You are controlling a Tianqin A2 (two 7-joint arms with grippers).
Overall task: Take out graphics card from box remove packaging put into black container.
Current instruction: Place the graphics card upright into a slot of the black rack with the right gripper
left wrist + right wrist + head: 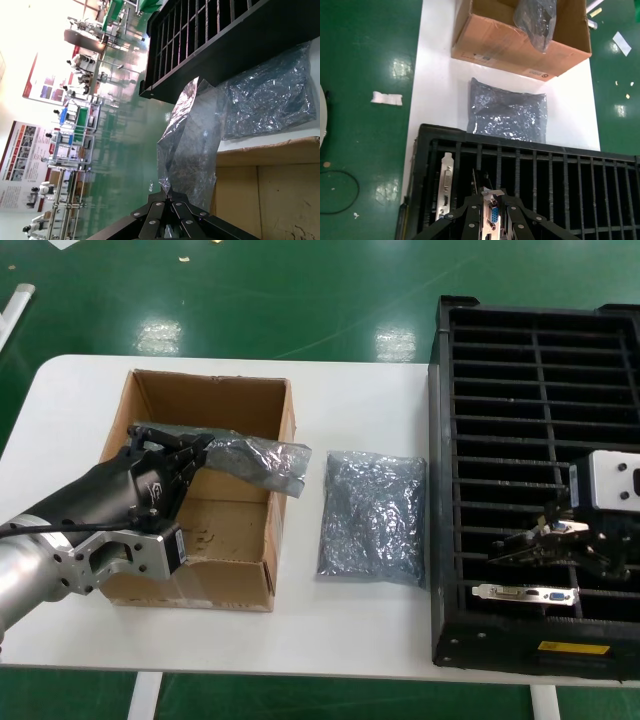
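Observation:
My left gripper (203,450) is shut on one end of a crinkly grey packaging bag (260,462), which it holds over the open brown box (240,570). In the left wrist view the bag (192,145) hangs from the shut gripper (170,192); what the bag contains cannot be seen. My right gripper (530,540) is over the black container (445,440), shut on a graphics card (493,215) by its silver bracket with a blue port. This right gripper (493,198) holds the card upright above the slots.
Another grey bag (372,515) lies flat on the white table (360,640) between box and container. A second graphics card (525,593) stands in a front slot, its bracket (446,185) showing. A yellow label (572,648) marks the container's front rim.

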